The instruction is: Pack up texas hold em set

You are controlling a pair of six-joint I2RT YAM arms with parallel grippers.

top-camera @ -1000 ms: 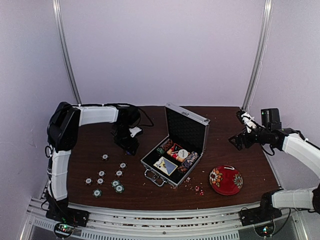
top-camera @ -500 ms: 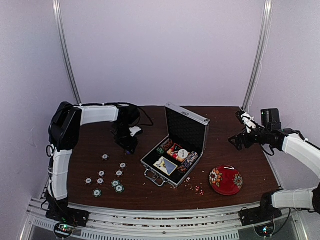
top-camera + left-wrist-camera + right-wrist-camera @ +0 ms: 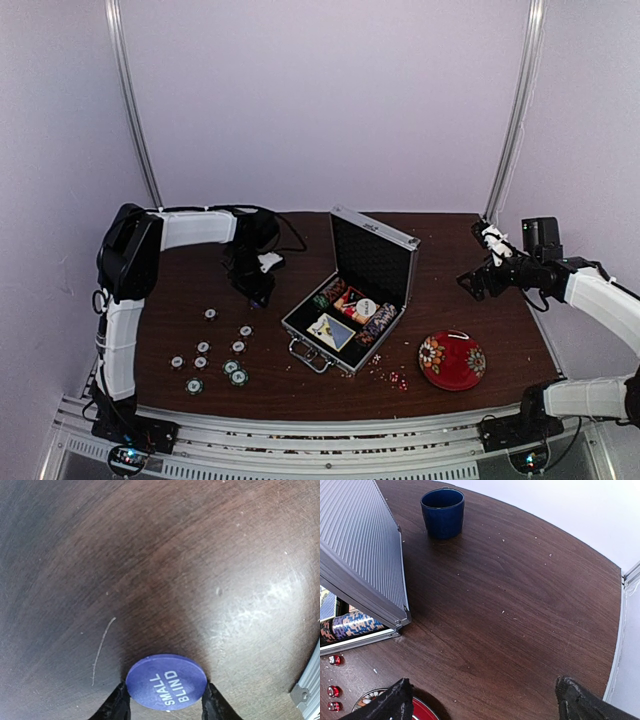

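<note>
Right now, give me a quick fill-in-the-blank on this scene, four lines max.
1. The left gripper pinches a disc printed SMALL ____.
2. The case lid stands ____.
3. The mug is dark ____.
4. The bowl lies on the ____ arm's side of the table.

Missing words: BLIND; open; blue; right
</note>
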